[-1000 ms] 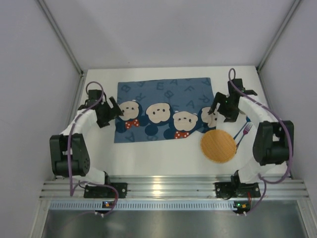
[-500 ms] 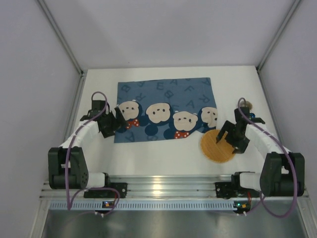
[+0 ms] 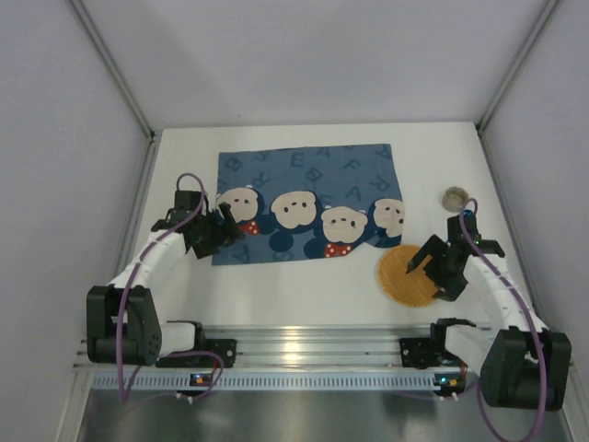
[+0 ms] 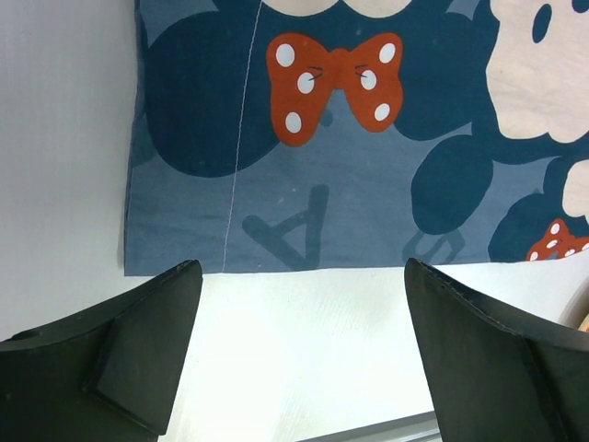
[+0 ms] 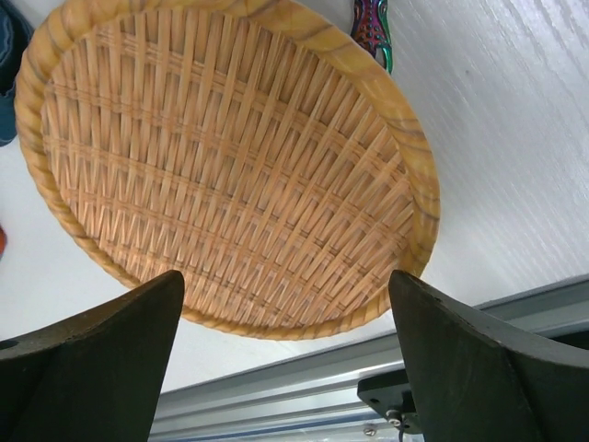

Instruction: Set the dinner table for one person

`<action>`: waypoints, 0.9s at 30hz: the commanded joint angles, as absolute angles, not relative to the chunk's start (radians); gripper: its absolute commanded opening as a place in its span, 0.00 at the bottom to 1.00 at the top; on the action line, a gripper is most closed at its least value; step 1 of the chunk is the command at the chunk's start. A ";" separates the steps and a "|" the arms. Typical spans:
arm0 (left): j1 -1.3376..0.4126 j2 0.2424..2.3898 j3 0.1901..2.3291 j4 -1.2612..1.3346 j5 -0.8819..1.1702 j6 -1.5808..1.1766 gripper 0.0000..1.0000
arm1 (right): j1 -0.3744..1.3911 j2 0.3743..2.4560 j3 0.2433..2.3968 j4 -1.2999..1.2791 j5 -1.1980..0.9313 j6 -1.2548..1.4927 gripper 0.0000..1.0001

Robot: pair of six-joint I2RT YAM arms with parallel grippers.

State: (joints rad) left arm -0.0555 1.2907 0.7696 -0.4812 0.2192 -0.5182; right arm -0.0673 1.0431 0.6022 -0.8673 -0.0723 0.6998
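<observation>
Right end effector (image 5: 285,276) gapes over the round woven wicker plate (image 5: 230,157) — left end effector (image 4: 304,267) equally wide, empty
Straddle the near rim squarely, pinch firmly, lift level

Woven plate (image 3: 405,274) lies on dinner table (image 3: 304,296), right of placemat (image 3: 304,184).

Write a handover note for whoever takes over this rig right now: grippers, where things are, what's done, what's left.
Left gripper: open, empty, over the near left corner of the blue placemat.
Right gripper: open, empty, just above the woven plate.
The plate lies on the dinner table, off the placemat's near right corner. A small round container stands farther right. A utensil tip shows beyond the plate.
Done: placemat laid flat.
Left: probably plate onto placemat, then utensil and container beside it.
</observation>
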 commanded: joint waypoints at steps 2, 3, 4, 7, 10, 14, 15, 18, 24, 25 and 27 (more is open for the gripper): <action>-0.064 1.246 0.753 -0.492 0.218 -0.492 0.96 | -0.077 0.936 0.617 -0.969 -0.061 0.719 0.93; -0.066 1.246 0.752 -0.492 0.216 -0.492 0.96 | -0.077 0.927 0.600 -0.979 -0.061 0.719 0.93; -0.067 1.247 0.753 -0.492 0.219 -0.494 0.96 | -0.077 0.922 0.588 -0.977 -0.061 0.721 0.93; -0.075 1.255 0.756 -0.491 0.219 -0.495 0.96 | -0.077 0.920 0.528 -0.963 -0.090 0.736 0.92; -0.083 1.253 0.756 -0.491 0.218 -0.495 0.96 | -0.075 0.907 0.505 -0.950 -0.107 0.745 0.92; -0.090 1.250 0.750 -0.494 0.216 -0.495 0.96 | -0.075 0.916 0.508 -0.945 -0.098 0.746 0.92; -0.092 1.250 0.750 -0.494 0.213 -0.495 0.96 | -0.075 0.928 0.509 -0.936 -0.094 0.741 0.92; -0.097 1.250 0.749 -0.492 0.213 -0.497 0.96 | -0.075 0.959 0.521 -0.911 -0.075 0.738 0.92; -0.103 1.246 0.746 -0.492 0.209 -0.499 0.96 | -0.075 1.067 0.522 -0.798 -0.055 0.750 0.89; -0.103 1.246 0.747 -0.495 0.209 -0.499 0.96 | -0.074 1.077 0.517 -0.776 -0.055 0.752 0.88; -0.106 1.241 0.747 -0.499 0.209 -0.499 0.96 | -0.075 1.085 0.502 -0.726 -0.045 0.762 0.86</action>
